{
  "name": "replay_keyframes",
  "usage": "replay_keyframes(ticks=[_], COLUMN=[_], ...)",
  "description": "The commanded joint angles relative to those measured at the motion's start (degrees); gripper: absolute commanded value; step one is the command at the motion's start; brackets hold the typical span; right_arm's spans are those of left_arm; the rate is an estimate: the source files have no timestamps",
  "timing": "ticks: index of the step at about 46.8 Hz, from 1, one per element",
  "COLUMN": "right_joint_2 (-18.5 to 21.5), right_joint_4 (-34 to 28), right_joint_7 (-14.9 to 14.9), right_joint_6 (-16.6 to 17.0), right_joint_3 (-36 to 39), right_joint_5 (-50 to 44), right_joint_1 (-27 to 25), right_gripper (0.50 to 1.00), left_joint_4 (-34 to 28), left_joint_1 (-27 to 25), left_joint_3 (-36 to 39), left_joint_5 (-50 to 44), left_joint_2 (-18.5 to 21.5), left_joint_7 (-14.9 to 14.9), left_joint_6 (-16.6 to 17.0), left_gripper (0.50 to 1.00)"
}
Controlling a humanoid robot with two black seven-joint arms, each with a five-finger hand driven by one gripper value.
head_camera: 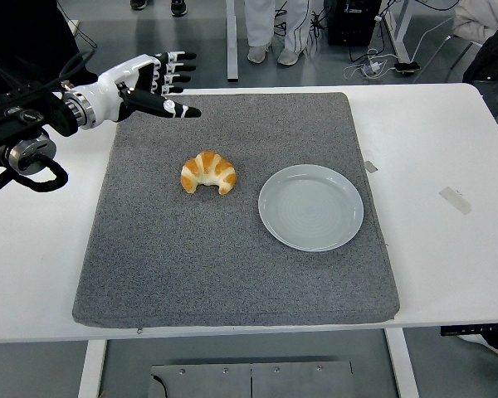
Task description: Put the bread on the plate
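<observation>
A golden croissant [208, 172] lies on the grey mat [232, 249], left of centre. A pale grey-blue plate [311, 206] sits on the mat to its right, apart from it and with nothing on it. My left hand [162, 83] is over the mat's far left corner, behind and left of the croissant, with its fingers spread and holding nothing. The right arm is not in view.
The mat covers about half of the white table [448, 149]. Two small tape pieces [455, 200] lie on the table to the right. People's legs [270, 29] and cables show on the floor beyond the far edge.
</observation>
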Motion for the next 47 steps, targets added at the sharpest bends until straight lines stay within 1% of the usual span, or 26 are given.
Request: replay_keyframes(ticks=[1, 10, 13, 15, 21, 23, 28, 35, 42, 47], right_joint_2=[0.0, 0.0, 0.0, 0.0, 0.0, 0.0, 0.0, 0.0, 0.0, 0.0], right_joint_4=[0.0, 0.0, 0.0, 0.0, 0.0, 0.0, 0.0, 0.0, 0.0, 0.0], right_joint_7=[0.01, 0.01, 0.01, 0.01, 0.01, 0.01, 0.01, 0.01, 0.01, 0.1], right_joint_6=[0.0, 0.0, 0.0, 0.0, 0.0, 0.0, 0.0, 0.0, 0.0, 0.0], right_joint_3=[0.0, 0.0, 0.0, 0.0, 0.0, 0.0, 0.0, 0.0, 0.0, 0.0], right_joint_5=[0.0, 0.0, 0.09, 0.0, 0.0, 0.0, 0.0, 0.0, 0.0, 0.08], right_joint_1=[0.0, 0.0, 0.0, 0.0, 0.0, 0.0, 0.0, 0.0, 0.0, 0.0], right_gripper=[1.0, 1.0, 1.0, 1.0, 1.0, 1.0, 1.0, 1.0, 1.0, 1.0], left_joint_4=[-1.43, -1.78, -1.69, -1.69, -1.61, -1.69, -1.08, -0.2, 3.31, 5.68], left_joint_1=[-1.24, -2.04, -2.13, -2.04, -1.16, -0.98, -0.46, -0.1, 0.16, 0.69], left_joint_3=[1.61, 2.05, 1.96, 1.96, 2.23, 2.23, 4.16, 7.32, 10.05, 10.93], left_joint_5=[5.03, 23.92, 30.16, 32.54, 34.66, 35.27, 40.46, 45.29, 48.46, 48.55], left_joint_2=[0.13, -0.31, -0.48, -0.66, -3.64, -4.0, -4.52, -5.84, -7.68, -9.8], left_joint_7=[-0.03, -0.03, 0.06, -0.03, -0.2, -0.55, -0.73, -1.17, -1.78, -1.78], left_joint_6=[0.1, 0.28, 1.5, 2.73, 3.26, 3.18, 3.79, 7.21, 11.17, 12.14], left_gripper=[0.98, 0.977, 0.977, 0.977, 0.977, 0.978, 0.978, 0.978, 0.978, 0.978])
